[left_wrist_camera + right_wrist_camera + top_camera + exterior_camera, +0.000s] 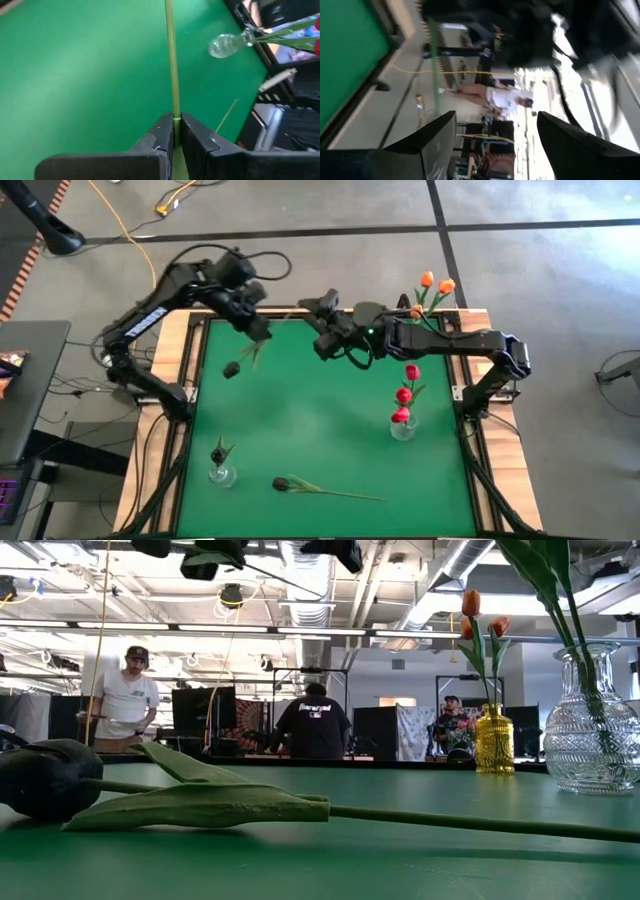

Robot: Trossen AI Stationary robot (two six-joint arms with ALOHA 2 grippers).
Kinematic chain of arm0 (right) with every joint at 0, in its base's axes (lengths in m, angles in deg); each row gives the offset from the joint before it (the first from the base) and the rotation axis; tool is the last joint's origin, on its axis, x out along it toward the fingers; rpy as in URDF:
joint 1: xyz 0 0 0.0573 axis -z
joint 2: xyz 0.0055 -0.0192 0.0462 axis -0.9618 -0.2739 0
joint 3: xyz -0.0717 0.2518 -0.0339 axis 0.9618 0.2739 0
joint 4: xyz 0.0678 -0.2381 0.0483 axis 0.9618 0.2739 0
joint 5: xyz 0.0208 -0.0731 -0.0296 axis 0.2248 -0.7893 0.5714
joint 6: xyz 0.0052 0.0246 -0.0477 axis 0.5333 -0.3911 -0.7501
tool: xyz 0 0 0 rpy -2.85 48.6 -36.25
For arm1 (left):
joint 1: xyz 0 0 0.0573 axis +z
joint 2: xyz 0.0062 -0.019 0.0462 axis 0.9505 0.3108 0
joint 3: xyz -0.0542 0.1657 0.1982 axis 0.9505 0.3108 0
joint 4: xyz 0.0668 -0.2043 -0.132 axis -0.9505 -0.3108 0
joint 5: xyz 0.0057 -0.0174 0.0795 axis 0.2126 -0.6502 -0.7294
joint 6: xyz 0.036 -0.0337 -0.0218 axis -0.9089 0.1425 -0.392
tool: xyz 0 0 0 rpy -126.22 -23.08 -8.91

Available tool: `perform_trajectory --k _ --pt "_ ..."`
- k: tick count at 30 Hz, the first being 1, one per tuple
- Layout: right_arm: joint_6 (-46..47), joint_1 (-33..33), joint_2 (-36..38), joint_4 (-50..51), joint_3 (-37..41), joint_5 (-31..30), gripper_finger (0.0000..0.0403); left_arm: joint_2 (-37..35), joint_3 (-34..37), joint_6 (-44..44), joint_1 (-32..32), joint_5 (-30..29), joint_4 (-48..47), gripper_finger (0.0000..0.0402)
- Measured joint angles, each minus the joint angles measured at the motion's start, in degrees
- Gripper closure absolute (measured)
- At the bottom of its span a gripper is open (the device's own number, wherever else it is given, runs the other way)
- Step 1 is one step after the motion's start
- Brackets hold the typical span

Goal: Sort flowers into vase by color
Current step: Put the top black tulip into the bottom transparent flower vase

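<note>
High view count: three vases are standing on the green counter (320, 430), and nine artificial tulips are showing.
Left end effector (262, 332): it is hanging over the far left part of the counter, pinching shut on the thin green stem of a dark-headed tulip (232, 369); in the left wrist view the stem (172, 75) is running straight out from between the two dark fingers (162, 137).
Right end effector (322, 302): it is reaching across the far edge near the middle with its fingers standing wide apart and nothing between them; in the right wrist view the two fingers (440, 137) are framing only the room beyond.
Lying tulip: a second dark-headed tulip with a long green stem (322, 490) is lying flat near the front edge; in the low view its blackish head (45, 780) and leaf are resting on the counter.
Small clear glass vase (221, 473): it is standing front left, holding one dark tulip.
Clear cut-glass vase (403, 427): it is standing on the right, holding three red tulips (405, 393).
Yellow glass vase (494, 740): it is standing at the far right corner, holding three orange tulips (436, 283).
Background: three people (128, 690) are standing in the room behind.
</note>
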Motion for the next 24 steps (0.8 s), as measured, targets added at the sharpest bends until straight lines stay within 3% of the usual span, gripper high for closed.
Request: perform_trajectory --k 10,14,24 --pt "-0.4 0.5 -0.5 10.3 0.0 2.5 0.0101 3.3 0.0 1.1 -0.9 6.7 6.9 0.0386" --pt "-0.3 0.7 -0.4 10.4 0.0 2.4 0.0101 3.3 0.0 2.1 -1.0 10.3 9.2 0.0386" --pt "-0.2 0.6 -0.4 11.1 0.0 2.1 0.012 3.3 0.0 0.3 -2.5 12.5 9.1 0.0386"
